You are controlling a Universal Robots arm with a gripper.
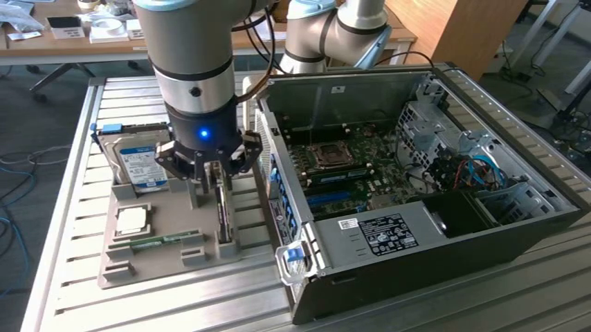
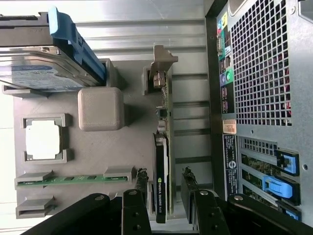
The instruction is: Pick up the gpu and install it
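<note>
Spread hand [image 2: 164, 176] is straddling the thin dark rectangular gpu card [image 2: 162, 156], ungripped, at nine o'clock of the open black computer case [image 1: 406, 277]; lifting and installing remain.

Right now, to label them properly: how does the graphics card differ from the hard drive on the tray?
The graphics card is thin, dark; the hard drive is thicker, silver, blue-white labelled. The card stands on edge inside the open gripper; the drive leans apart from it. Both sit in the grey tray.
</note>
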